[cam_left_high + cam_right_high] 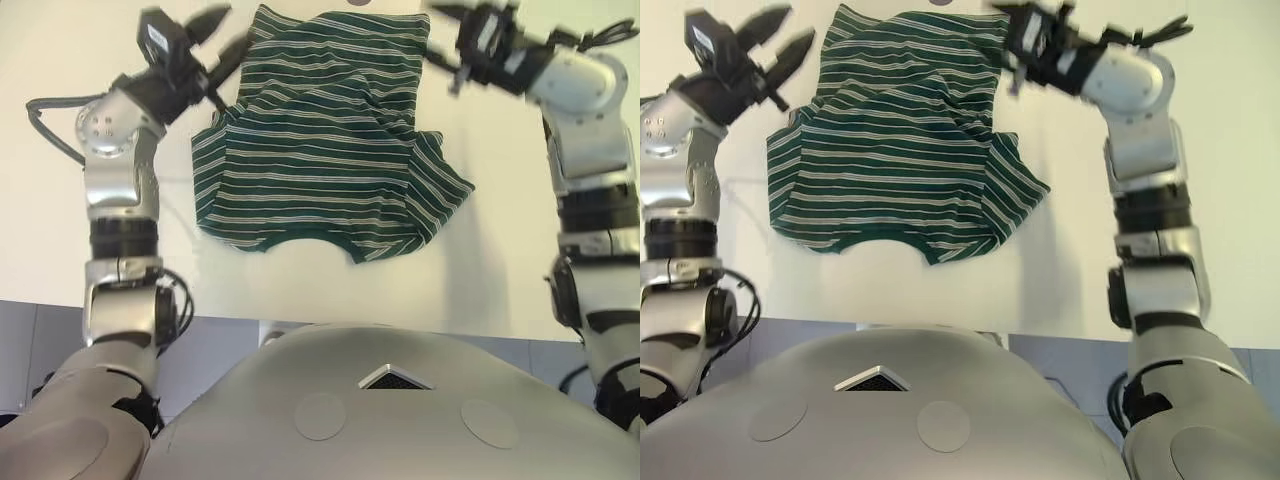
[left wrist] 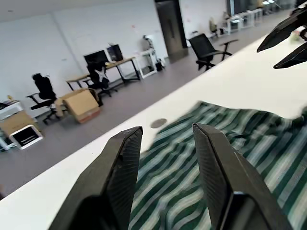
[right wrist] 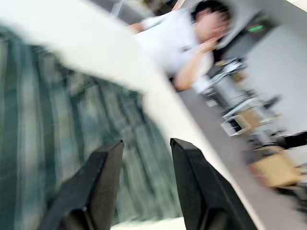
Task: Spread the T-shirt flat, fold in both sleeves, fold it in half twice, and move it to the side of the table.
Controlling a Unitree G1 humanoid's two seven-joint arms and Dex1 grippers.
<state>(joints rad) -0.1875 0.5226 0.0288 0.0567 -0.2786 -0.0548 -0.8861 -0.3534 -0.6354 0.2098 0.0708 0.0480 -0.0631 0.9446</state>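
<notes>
White table (image 1: pixel 300 290) carries the green striped T-shirt (image 1: pixel 320 150), rumpled at mid-width, its long axis running from near edge to far edge, neckline toward the near edge. Left gripper (image 2: pixel 168 129), fingers spread, hangs by the shirt's far-left corner; right gripper (image 3: pixel 146 143), likewise spread, hangs by the far-right corner, each arm about equally near.

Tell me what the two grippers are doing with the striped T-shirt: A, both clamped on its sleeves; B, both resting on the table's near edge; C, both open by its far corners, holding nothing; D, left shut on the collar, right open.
C: the left gripper and right gripper each show spread fingers with no cloth between them, at the far corners of the T-shirt.
</notes>
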